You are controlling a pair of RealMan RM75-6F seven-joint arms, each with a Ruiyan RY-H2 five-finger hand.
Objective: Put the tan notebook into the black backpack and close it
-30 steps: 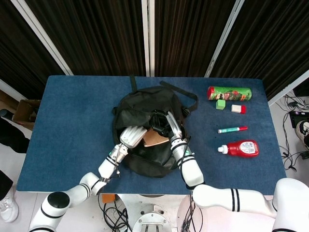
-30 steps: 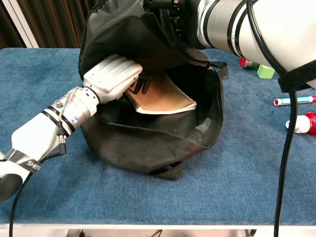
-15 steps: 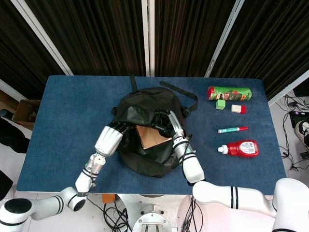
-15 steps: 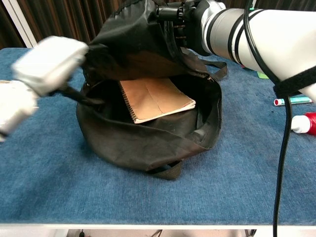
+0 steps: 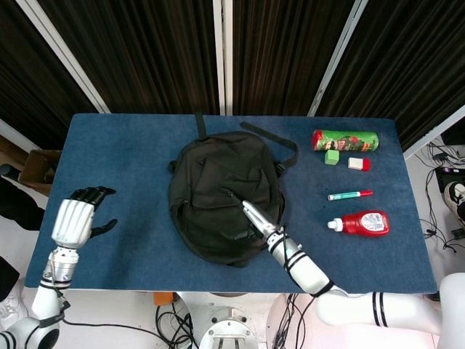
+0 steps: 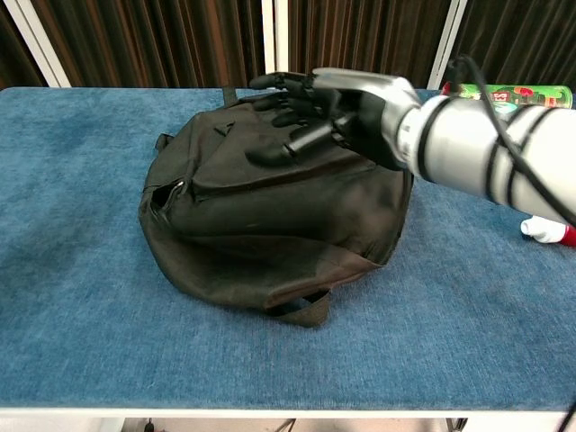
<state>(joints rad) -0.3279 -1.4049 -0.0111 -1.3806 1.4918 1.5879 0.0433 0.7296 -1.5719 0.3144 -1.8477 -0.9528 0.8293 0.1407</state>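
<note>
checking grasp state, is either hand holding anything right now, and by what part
Nothing is held. The left hand is open off to the side of the black backpack; the right hand hovers over it, fingers spread.

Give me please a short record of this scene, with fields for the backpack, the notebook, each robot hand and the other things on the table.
backpack: black backpack lies on the blue table, flap down
notebook: not visible
left robot hand: open, holds nothing, apart from the backpack
right robot hand: open, fingers spread over the backpack top
other things: green can, green block, marker, red bottle
</note>
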